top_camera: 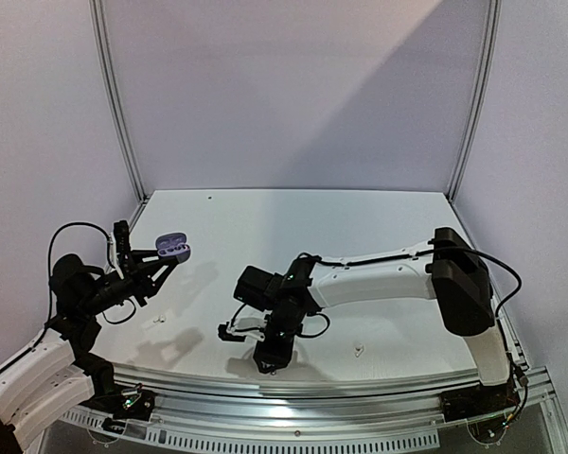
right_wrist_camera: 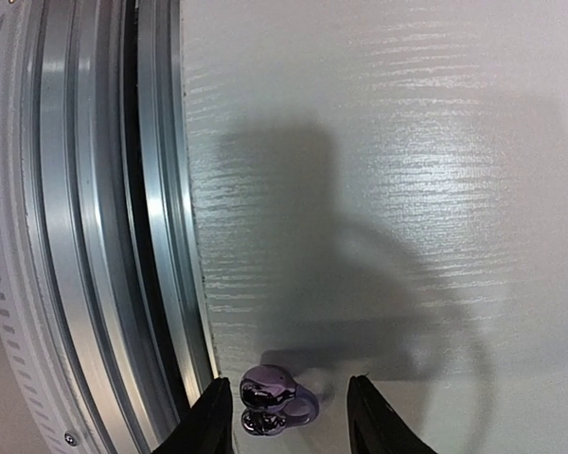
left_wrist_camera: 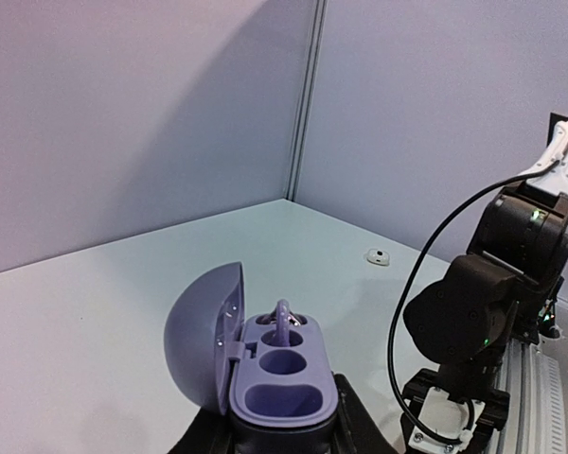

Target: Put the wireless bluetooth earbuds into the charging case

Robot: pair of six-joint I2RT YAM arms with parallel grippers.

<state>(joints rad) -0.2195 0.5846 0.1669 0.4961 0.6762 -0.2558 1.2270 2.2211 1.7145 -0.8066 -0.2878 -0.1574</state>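
My left gripper is shut on an open lilac charging case and holds it above the table's left side. In the left wrist view the case has its lid swung left. One lilac earbud stands in its far slot, and the nearer slots are empty. My right gripper points down at the table's front edge. In the right wrist view it is open, with a dark glossy earbud lying on the table between its fingers, nearer the left one. The table beyond it is bare.
The table's metal front rail runs just left of the dark earbud. A white earbud shows in the top view, right of my right gripper. A small white speck lies under my left arm. Walls close the back and sides.
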